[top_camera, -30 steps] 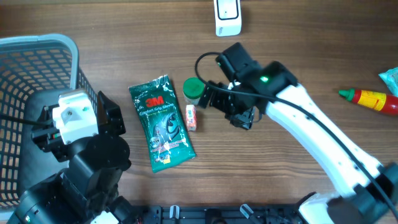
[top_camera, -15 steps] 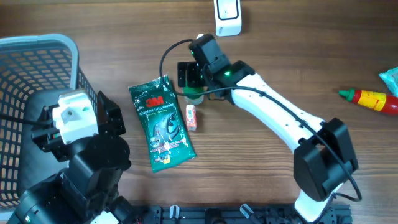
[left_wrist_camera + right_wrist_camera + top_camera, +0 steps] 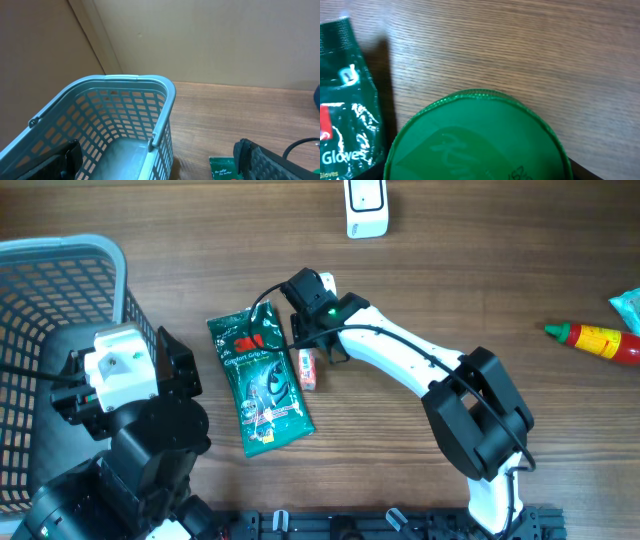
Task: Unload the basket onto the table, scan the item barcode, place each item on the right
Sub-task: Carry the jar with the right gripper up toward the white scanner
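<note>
From overhead, the right arm [image 3: 400, 360] is reaching left across the table [image 3: 450, 270]; the right pincer [image 3: 312, 335] is sitting low at the far right corner of a green gloves packet [image 3: 258, 378], with a small red-and-white stick [image 3: 308, 368] lying just near of it; the wrist is covering the jaws, so I cannot tell from here how wide they are standing or whether they are gripping anything. A white scanner [image 3: 366, 208] is standing at the far edge, well apart from the pincer; a red sauce bottle [image 3: 590, 338] and a teal packet [image 3: 628, 305] are lying far right. The left arm [image 3: 140, 440] is sitting at the near left, beside a grey-blue basket [image 3: 60, 255].

From the left wrist, the left pincer [image 3: 160, 162] is standing wide, one of its fingers [image 3: 62, 157] showing at each lower corner with nothing held between them; it is hovering over the basket's rim, and a corner of the gloves packet is peeking in at the lower right.

From the right wrist, a round green lid [image 3: 475, 140] is filling the lower half of the picture, directly under the camera; it is resting on the table just right of the gloves packet, apart from it by a narrow strip of wood; no finger is clearly showing here, so the grip is not readable.
</note>
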